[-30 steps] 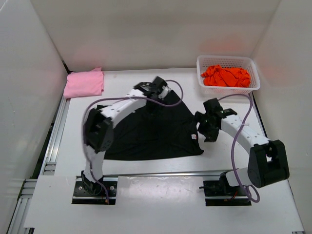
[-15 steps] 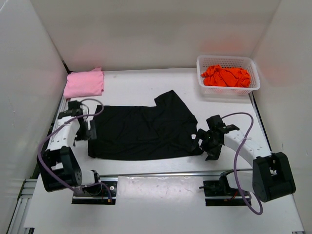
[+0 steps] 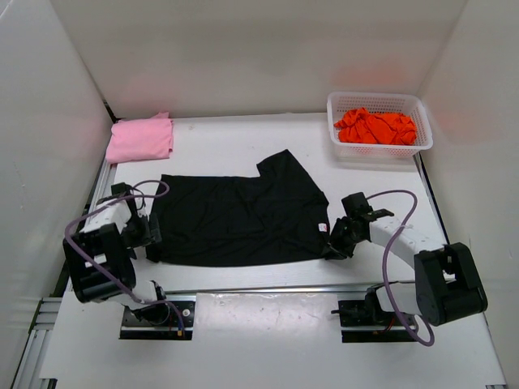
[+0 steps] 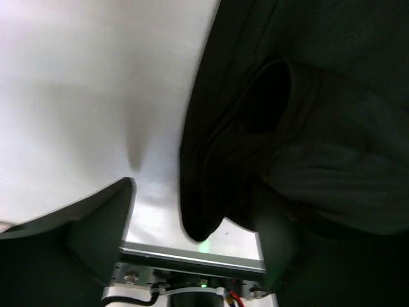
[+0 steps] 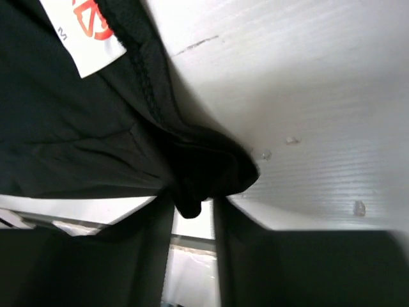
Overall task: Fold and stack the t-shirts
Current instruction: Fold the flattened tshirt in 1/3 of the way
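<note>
A black t-shirt [image 3: 243, 215] lies spread flat mid-table. My left gripper [image 3: 148, 235] sits low at its near left corner. In the left wrist view this gripper [image 4: 195, 220] is open, its fingers wide apart around a hanging fold of the black cloth [image 4: 294, 128]. My right gripper [image 3: 334, 243] is at the near right corner. Seen from the right wrist, it [image 5: 193, 192] pinches a bunched lump of black hem [image 5: 211, 169], close to a white size tag [image 5: 89, 35]. A folded pink t-shirt [image 3: 140, 139] lies at the back left. An orange t-shirt [image 3: 375, 127] lies crumpled in the basket.
The white mesh basket [image 3: 379, 101] stands at the back right corner. White walls close in the table on three sides. A metal rail [image 3: 268, 288] runs along the near edge, just in front of both grippers.
The left arm swung from over the shirt's far edge to its near left corner. The right gripper slid to the near right corner and narrowed onto the hem. The shirt lies much as before.
</note>
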Available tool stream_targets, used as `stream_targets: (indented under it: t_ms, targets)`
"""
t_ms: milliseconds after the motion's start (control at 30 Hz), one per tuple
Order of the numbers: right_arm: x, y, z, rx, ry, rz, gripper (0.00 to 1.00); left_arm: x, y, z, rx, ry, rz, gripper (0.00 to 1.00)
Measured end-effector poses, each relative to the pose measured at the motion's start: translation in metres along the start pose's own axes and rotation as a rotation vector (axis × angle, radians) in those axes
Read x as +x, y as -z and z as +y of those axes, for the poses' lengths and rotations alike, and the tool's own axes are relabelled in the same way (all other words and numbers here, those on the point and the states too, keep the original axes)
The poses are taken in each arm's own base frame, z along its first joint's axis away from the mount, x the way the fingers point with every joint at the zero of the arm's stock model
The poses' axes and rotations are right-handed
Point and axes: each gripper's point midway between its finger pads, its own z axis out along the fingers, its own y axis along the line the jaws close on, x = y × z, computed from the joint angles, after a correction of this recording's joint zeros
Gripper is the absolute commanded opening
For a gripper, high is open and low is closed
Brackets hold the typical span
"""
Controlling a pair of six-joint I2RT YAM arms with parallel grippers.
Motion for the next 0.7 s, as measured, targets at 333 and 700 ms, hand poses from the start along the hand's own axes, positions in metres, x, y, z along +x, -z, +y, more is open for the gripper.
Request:
stream_targets:
  t_ms: [333,700]
  targets:
    - [-0.004,0.000,-0.005,0.028,-0.012,-0.030,0.00,-0.001,-0.007,-0.010,0.053,-0.002,0.031,0.11]
    - [0.030,0.032,-0.027,0.022,-0.029,-0.074,0.00,0.030,0.028,0.013,-0.071,0.007,-0.079,0.20]
